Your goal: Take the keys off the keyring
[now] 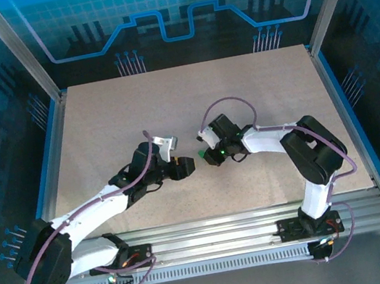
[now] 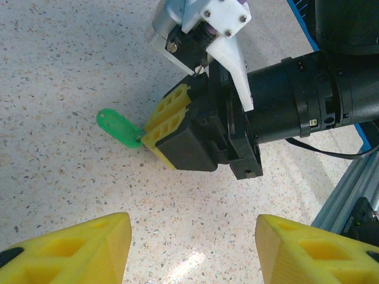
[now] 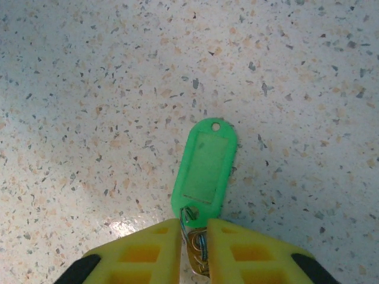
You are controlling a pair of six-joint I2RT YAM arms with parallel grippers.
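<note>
Clamping keyring (image 3: 195, 253) by green tag (image 3: 205, 168), right pincer (image 3: 193, 225), left pincer (image 2: 192, 239) spread

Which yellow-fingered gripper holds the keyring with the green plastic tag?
The right gripper, shut on the keyring by the green plastic tag; the left gripper hangs open, apart.

Top camera is looking down over the table (image 1: 168, 102) — wrist cameras are both facing the green tag (image 3: 204, 168), only the right one closely.

Green-tagged keyring (image 3: 204, 168), lying flat
</note>
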